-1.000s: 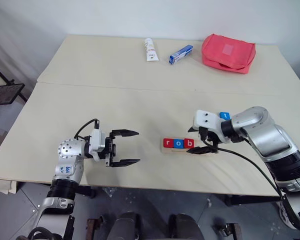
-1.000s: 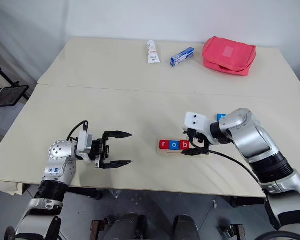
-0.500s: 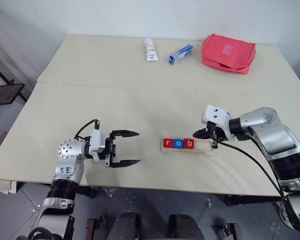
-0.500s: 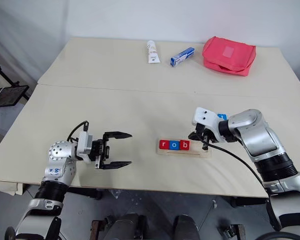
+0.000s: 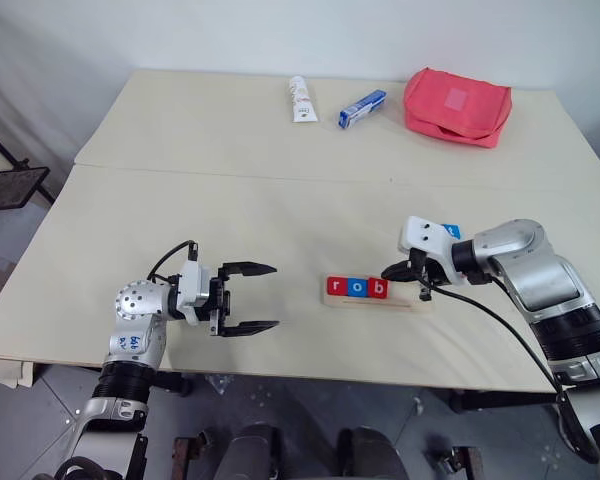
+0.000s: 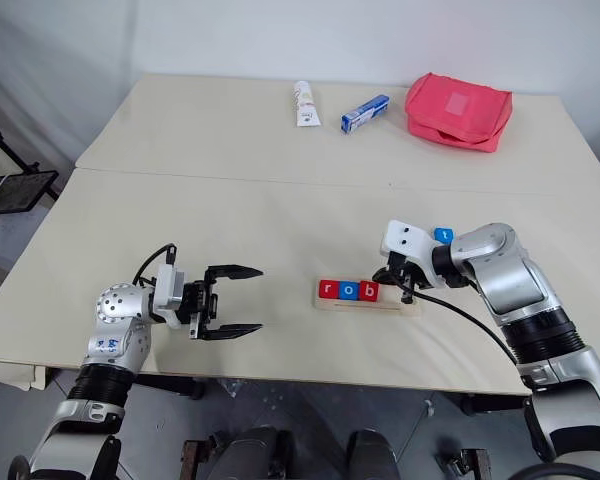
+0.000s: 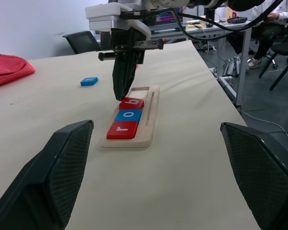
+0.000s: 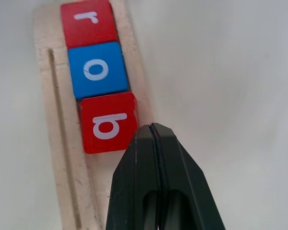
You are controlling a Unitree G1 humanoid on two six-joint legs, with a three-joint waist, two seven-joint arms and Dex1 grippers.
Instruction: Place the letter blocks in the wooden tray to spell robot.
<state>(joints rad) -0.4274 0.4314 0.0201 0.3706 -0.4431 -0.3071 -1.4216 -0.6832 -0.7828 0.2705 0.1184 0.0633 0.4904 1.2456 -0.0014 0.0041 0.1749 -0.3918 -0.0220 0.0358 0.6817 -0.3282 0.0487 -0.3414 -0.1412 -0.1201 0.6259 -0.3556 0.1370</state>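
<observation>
The wooden tray (image 5: 378, 297) lies flat near the table's front edge. Red r (image 5: 335, 287), blue o (image 5: 356, 288) and red b (image 5: 377, 289) fill its left end. A blue block (image 7: 89, 81) lies apart.

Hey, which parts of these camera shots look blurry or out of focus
Left wrist view: the left gripper's own fingers are sharp up close, and the wooden tray stays sharp. Right wrist view: the letter blocks read crisply; the shut right gripper is slightly soft.

three letter blocks (image 5: 357, 288) in wooden tray (image 5: 406, 298) — left end
</observation>
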